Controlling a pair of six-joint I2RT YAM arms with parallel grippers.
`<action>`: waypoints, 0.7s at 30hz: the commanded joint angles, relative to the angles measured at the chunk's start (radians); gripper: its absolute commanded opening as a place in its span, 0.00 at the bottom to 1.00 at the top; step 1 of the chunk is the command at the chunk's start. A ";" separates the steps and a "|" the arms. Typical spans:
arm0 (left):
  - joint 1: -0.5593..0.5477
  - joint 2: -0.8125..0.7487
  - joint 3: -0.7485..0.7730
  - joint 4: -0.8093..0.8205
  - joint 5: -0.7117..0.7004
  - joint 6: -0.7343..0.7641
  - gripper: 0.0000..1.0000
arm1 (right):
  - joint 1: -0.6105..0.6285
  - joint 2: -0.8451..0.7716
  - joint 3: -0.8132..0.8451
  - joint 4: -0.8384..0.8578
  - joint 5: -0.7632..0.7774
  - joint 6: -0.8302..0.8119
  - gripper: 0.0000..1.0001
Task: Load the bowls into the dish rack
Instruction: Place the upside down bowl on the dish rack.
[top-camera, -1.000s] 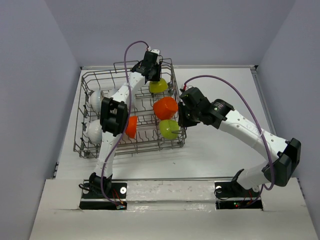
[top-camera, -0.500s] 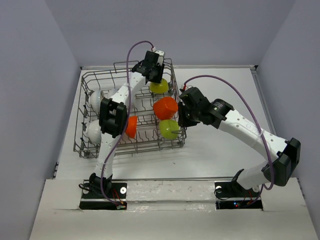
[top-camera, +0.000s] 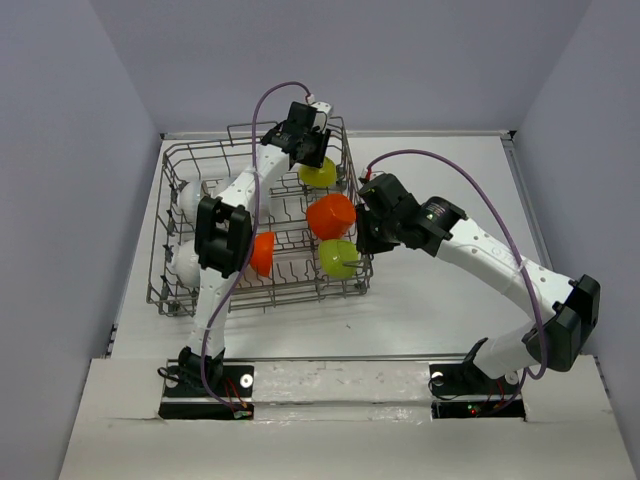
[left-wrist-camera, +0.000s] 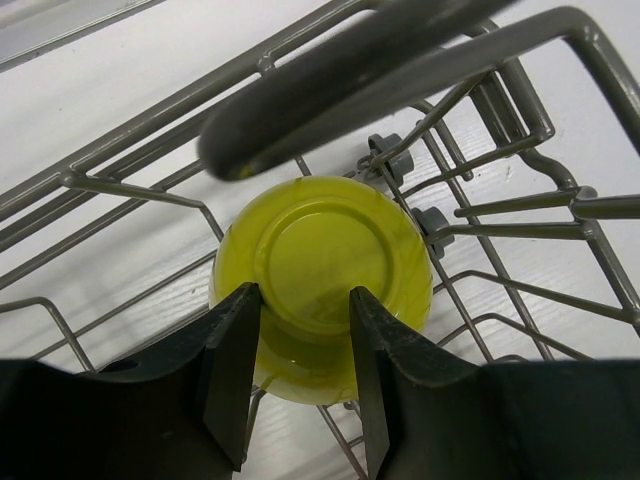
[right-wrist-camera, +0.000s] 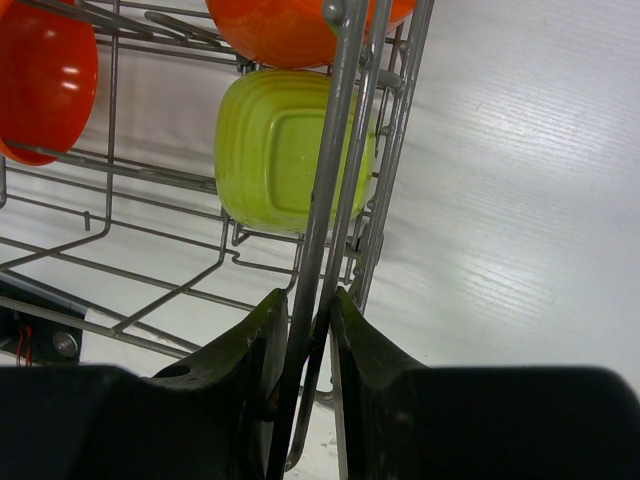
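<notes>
Overhead, the dish rack (top-camera: 290, 288) sits on the left half of the white table (top-camera: 450, 300). At its left end lie 2 bowls partly screened by wire: the far white bowl (top-camera: 193, 200) and the near white bowl (top-camera: 187, 264). Just right of them, beside the elbow of the left arm (top-camera: 222, 235), a red-orange bowl (top-camera: 263, 253) stands on edge among the tines.

The left gripper (left-wrist-camera: 300, 345) hangs over the rack's far right corner, its jaws apart. Between them the wrist view shows a yellow-green bowl (left-wrist-camera: 320, 255), upside down on the wires with its round base facing the camera. Whether the fingers (left-wrist-camera: 232, 370) touch it cannot be told.

Nearer along the rack's right side, an orange bowl (top-camera: 332, 215) rests tilted. Below it a lime squarish bowl (right-wrist-camera: 285, 150) leans on edge, its square base turned toward the right wall.

The right gripper (right-wrist-camera: 308, 330) is at that right wall from outside. Its 2 fingers are drawn in close, clamped on the upright wires of the rack's side.
</notes>
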 joint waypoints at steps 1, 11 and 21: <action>-0.029 -0.029 -0.046 -0.136 0.094 0.028 0.49 | 0.018 0.020 0.048 0.124 -0.054 -0.014 0.23; -0.038 -0.037 -0.088 -0.140 0.152 0.042 0.49 | 0.018 0.024 0.044 0.124 -0.054 -0.017 0.23; -0.046 -0.059 -0.163 -0.114 0.178 0.034 0.49 | 0.018 0.028 0.040 0.134 -0.059 -0.018 0.23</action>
